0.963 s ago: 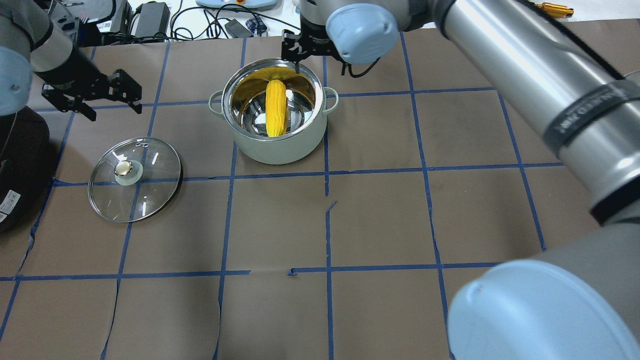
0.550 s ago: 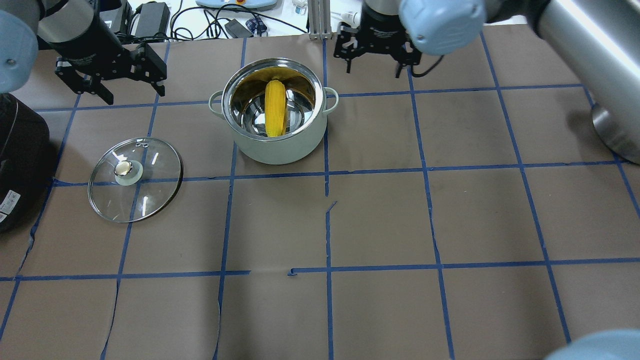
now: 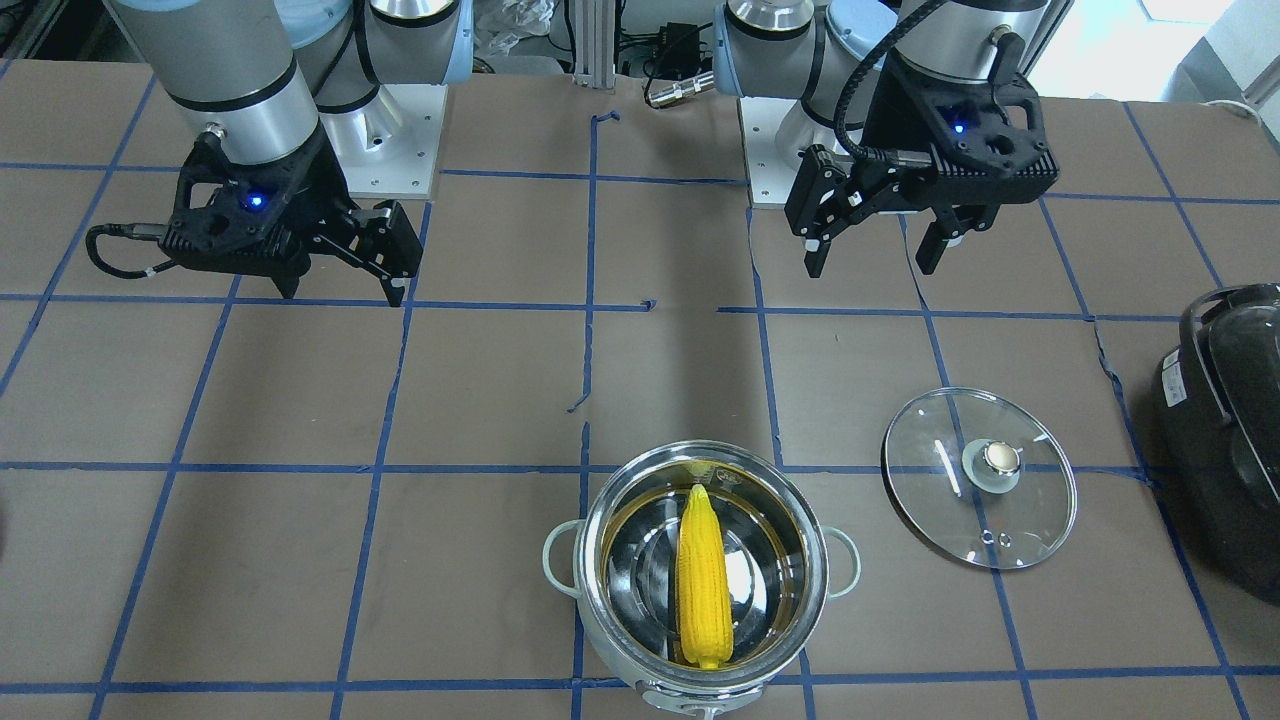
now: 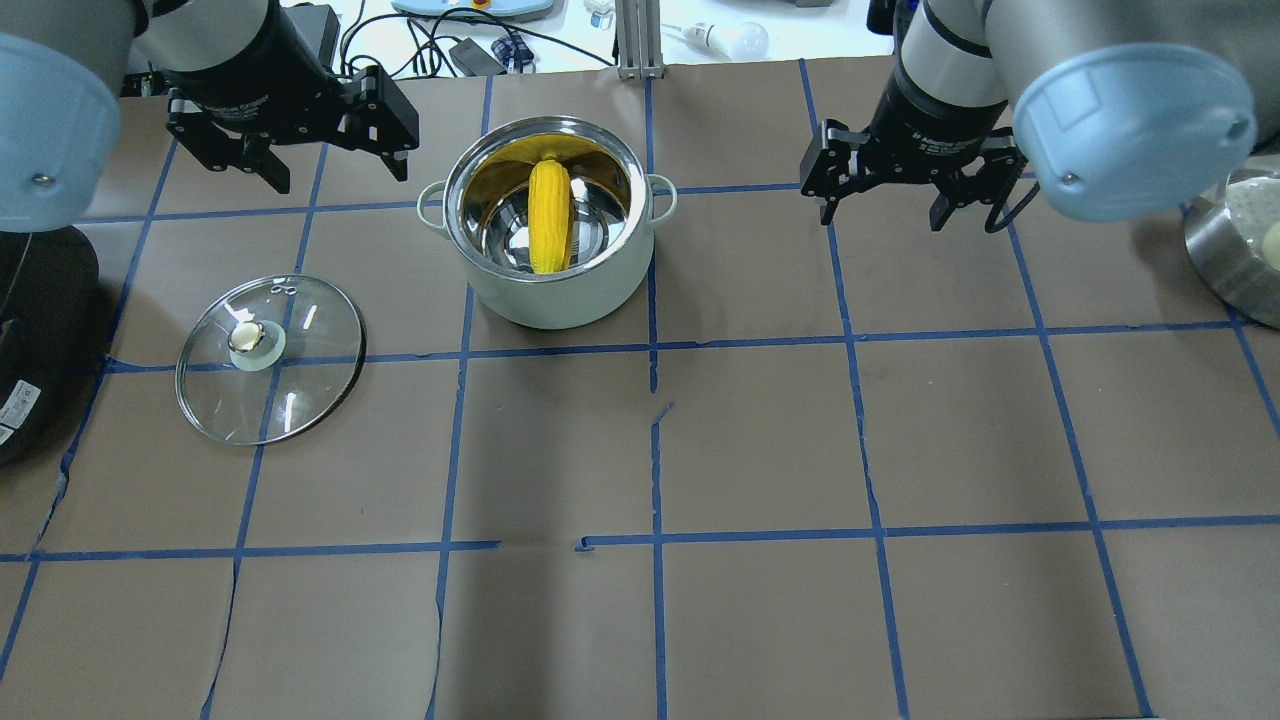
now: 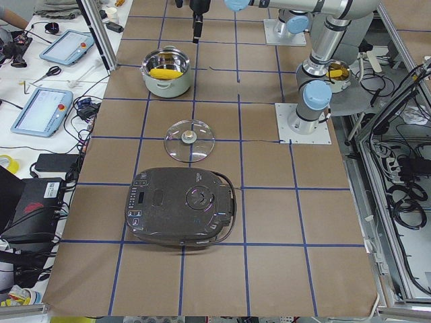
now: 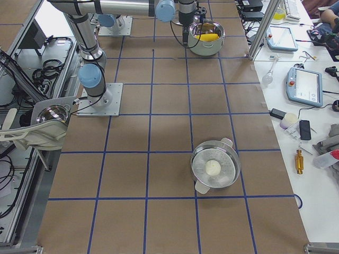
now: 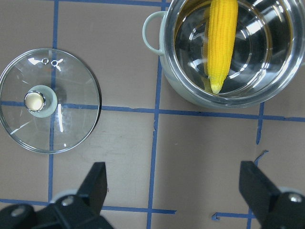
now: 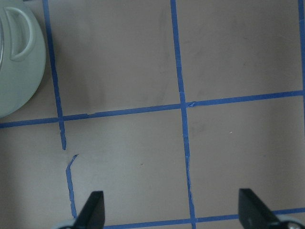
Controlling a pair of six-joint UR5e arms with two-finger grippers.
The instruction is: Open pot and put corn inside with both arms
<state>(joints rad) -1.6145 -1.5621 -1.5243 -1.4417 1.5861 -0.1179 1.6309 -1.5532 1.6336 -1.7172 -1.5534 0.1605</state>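
The pot (image 4: 560,300) stands open at the far middle of the table, with the yellow corn (image 4: 550,215) lying inside it, leaning on the wall. The corn also shows in the front view (image 3: 703,580) and the left wrist view (image 7: 221,43). The glass lid (image 4: 270,358) lies flat on the table to the pot's left, knob up. My left gripper (image 4: 335,170) is open and empty, hovering left of the pot. My right gripper (image 4: 882,215) is open and empty, hovering right of the pot. The right wrist view shows only the pot's edge (image 8: 19,62).
A black rounded appliance (image 4: 30,330) sits at the table's left edge, near the lid. A steel bowl (image 4: 1235,250) is at the right edge. Cables and devices lie beyond the far edge.
My right gripper has moved from the pot's far rim out to the right of the pot. My left gripper has moved farther and rightwards, closer to the pot. The corn and lid have not moved.
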